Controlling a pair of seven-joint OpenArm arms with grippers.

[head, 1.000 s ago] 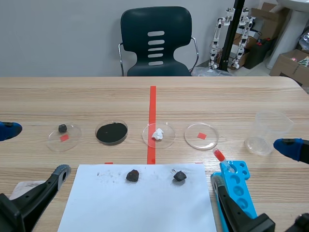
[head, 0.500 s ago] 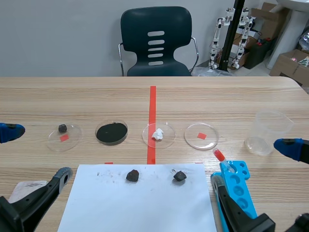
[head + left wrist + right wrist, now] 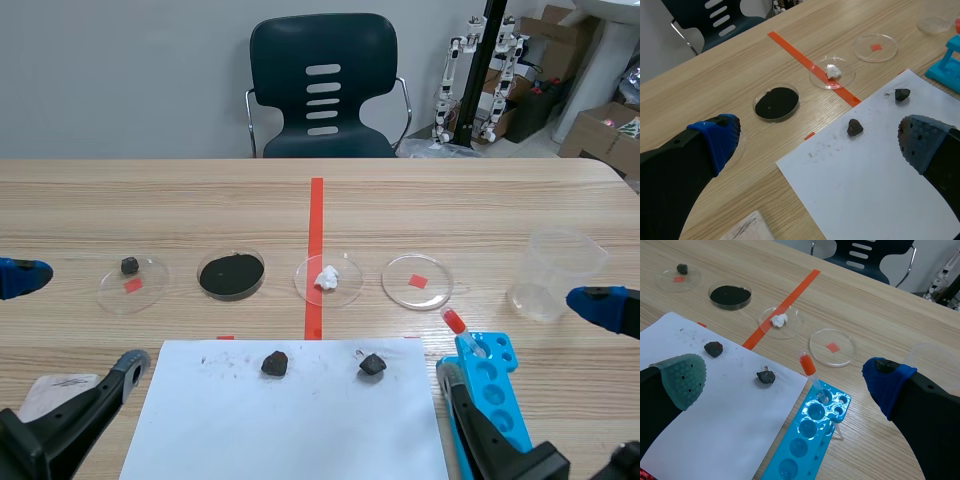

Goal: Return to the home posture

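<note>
My left gripper (image 3: 72, 320) hangs well above the table's front left, open, with nothing between its fingers. In the left wrist view it (image 3: 820, 145) spans the near corner of a white paper sheet (image 3: 880, 195). At the front right my right gripper (image 3: 525, 340) is also open and holds nothing. In the right wrist view it (image 3: 785, 380) straddles the sheet's edge and a blue tube rack (image 3: 810, 435). Two dark lumps (image 3: 275, 363) (image 3: 372, 365) lie on the sheet (image 3: 290, 430).
Beyond the sheet stand a row of petri dishes: one with a dark pebble (image 3: 131, 283), one with black powder (image 3: 231, 274), one with a white lump (image 3: 327, 279), one with a red mark (image 3: 416, 281). A red-capped tube (image 3: 455, 322) leans in the rack (image 3: 492, 390). A clear cup (image 3: 555, 273) stands right.
The left gripper has barely moved. The right arm and the objects have not moved.
</note>
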